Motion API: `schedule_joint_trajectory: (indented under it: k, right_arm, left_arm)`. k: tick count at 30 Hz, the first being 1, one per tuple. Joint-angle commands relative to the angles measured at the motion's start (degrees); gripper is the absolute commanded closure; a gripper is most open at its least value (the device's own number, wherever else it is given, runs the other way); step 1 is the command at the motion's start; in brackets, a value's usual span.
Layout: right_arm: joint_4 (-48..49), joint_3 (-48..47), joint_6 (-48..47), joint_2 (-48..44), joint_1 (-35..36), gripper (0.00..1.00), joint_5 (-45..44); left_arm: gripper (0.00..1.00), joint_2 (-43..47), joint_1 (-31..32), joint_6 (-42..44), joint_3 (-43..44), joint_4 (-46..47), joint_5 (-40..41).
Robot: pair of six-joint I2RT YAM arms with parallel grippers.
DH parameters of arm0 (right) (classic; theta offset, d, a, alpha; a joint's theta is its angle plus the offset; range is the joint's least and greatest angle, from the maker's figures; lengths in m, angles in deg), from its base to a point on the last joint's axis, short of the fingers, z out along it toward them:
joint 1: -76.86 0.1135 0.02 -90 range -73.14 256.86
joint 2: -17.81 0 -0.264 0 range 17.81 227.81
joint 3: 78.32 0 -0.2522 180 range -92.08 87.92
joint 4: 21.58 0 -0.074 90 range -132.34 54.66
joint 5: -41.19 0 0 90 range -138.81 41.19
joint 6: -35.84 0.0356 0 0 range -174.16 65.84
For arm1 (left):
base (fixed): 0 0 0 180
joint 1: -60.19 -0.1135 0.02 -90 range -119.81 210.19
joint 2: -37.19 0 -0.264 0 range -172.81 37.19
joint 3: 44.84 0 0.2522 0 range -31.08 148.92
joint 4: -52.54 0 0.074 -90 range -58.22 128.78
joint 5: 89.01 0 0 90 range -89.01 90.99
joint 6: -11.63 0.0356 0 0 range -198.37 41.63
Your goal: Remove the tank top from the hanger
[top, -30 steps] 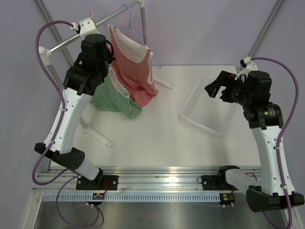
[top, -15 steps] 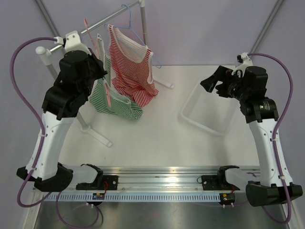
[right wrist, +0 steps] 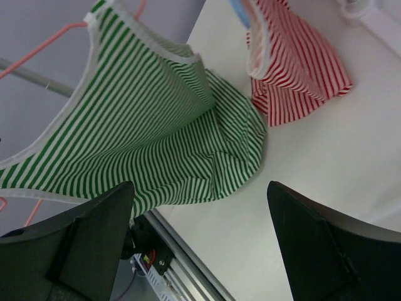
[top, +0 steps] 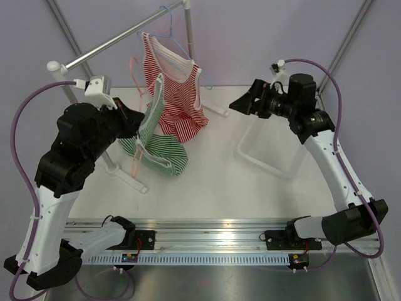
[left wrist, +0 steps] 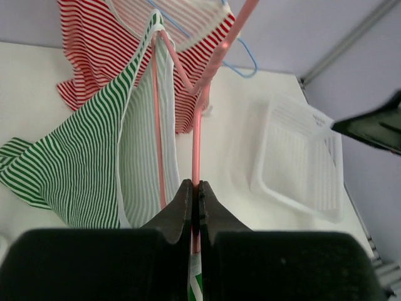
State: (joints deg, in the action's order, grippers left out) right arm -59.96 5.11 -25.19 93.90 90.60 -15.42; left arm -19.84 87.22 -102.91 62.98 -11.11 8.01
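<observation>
A green-striped tank top (top: 160, 147) hangs on a pink hanger (top: 138, 162), off the rail, with its hem touching the table. My left gripper (top: 133, 119) is shut on the hanger's pink wire (left wrist: 197, 132), which runs up from the closed jaws (left wrist: 195, 188), with the green top (left wrist: 81, 169) draped to the left. My right gripper (top: 241, 103) is open and empty, above the table to the right of the garments. In its wrist view the green top (right wrist: 144, 132) fills the space beyond the wide-spread fingers (right wrist: 200, 207).
A red-striped tank top (top: 178, 88) hangs on a blue hanger (top: 172, 31) from the rack rail (top: 119, 41). The rack's foot (top: 128, 177) lies on the table at the left. A white bin (top: 276, 141) stands at the right.
My left arm has pulled the pink hanger with the green top off the rail, down and forward. My right arm has swung left, from over the bin toward the garments.
</observation>
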Motion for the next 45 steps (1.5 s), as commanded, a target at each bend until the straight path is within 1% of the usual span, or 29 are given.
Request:
schedule_joint_trajectory:
  k: [1,4,5,7,8,10,15,20,26,30,31,32,35,41,44,45]
  right_arm:
    - [5.6,-3.6,0.9,2.9,7.8,0.05,0.6]
    - [9.9,-3.2,2.2,4.1,11.5,0.06,-1.8]
    - [10.6,-3.4,2.6,5.2,13.6,0.07,-2.8]
    - [11.4,-4.6,2.6,7.1,15.1,0.11,-3.8]
    - [11.1,-5.3,2.1,7.8,16.0,0.14,-4.5]
    - [10.0,-6.6,0.5,9.4,17.4,0.16,-6.0]
    - [9.0,-7.2,-0.7,10.7,17.8,0.21,-5.5]
    - [7.9,-5.8,-2.7,9.4,17.8,0.23,-6.7]
    - [8.0,-3.6,-3.1,8.5,17.9,0.25,-9.4]
    - [8.7,-2.5,-3.3,7.3,17.8,0.24,-11.4]
    - [8.7,-2.5,-3.3,7.2,17.8,0.23,-11.8]
    - [8.6,-2.6,-3.4,7.2,17.8,0.18,-11.9]
    - [9.2,-2.1,-3.2,7.3,17.8,0.17,-12.2]
    - [11.0,-1.7,-2.9,8.5,17.8,0.25,-12.2]
    - [11.3,-2.1,-3.3,8.9,17.8,0.33,-11.9]
    - [11.3,-2.3,-3.4,9.2,17.8,0.38,-11.7]
  left_arm:
    - [1.00,1.7,0.2,2.8,-3.8,2.2,-16.3]
    - [1.00,3.2,0.2,2.3,-7.2,4.7,-23.7]
    - [1.00,3.4,0.2,2.0,-8.1,5.6,-28.3]
    - [1.00,3.9,0.2,0.7,-10.0,8.1,-33.6]
    - [1.00,4.0,0.2,0.3,-10.5,8.8,-35.0]
    - [1.00,3.9,0.2,-0.9,-11.4,10.3,-36.7]
    - [1.00,3.8,0.2,-2.8,-12.4,13.3,-37.8]
    - [1.00,3.2,0.2,-3.6,-12.1,14.1,-35.8]
    - [1.00,2.2,0.2,-3.8,-11.7,15.5,-35.5]
    - [1.00,1.3,0.2,-2.1,-10.7,13.2,-34.2]
    - [1.00,1.1,0.2,-1.3,-10.2,12.7,-33.3]
    - [1.00,1.0,0.2,-1.1,-10.1,12.4,-33.0]
    - [1.00,0.6,0.2,-0.6,-9.6,12.1,-33.0]
    - [1.00,0.4,0.2,-2.2,-9.3,13.9,-34.8]
    - [1.00,0.6,0.2,-2.4,-9.3,14.0,-34.5]
    - [1.00,0.8,0.2,-2.5,-9.2,13.9,-34.4]
